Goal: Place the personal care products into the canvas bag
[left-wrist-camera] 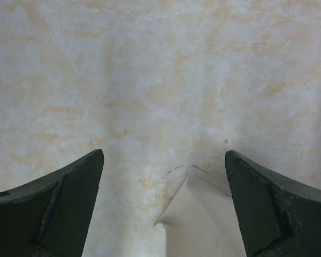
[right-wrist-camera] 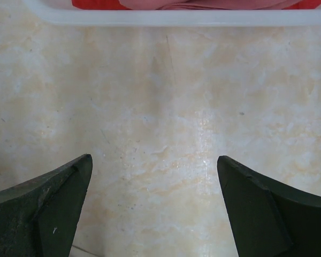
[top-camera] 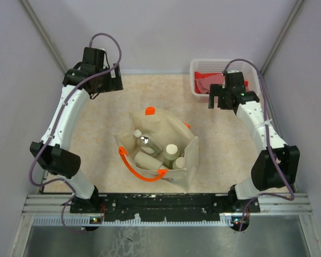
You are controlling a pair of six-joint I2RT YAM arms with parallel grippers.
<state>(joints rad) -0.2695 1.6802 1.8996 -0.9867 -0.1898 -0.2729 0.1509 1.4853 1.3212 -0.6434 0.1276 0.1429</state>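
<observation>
Bottles (top-camera: 171, 152) inside canvas bag (top-camera: 163, 126), left gripper (left-wrist-camera: 163, 155) spread wide, empty, over bag's corner, right gripper (right-wrist-camera: 155, 158) spread wide, empty, near white basket (right-wrist-camera: 150, 19) holding red cloth (top-camera: 206, 83)

Bright, even, diffuse light from overhead. Shadows soft: faint one at near-right side of canvas bag (top-camera: 166, 134) on the desk (top-camera: 101, 123). Weak sheen on desk in right wrist view. Left claw fingers (left-wrist-camera: 48, 214) & right claw fingers (right-wrist-camera: 43, 214) dark, low detail, bit soft at frame bottom; desk texture sharp.
</observation>
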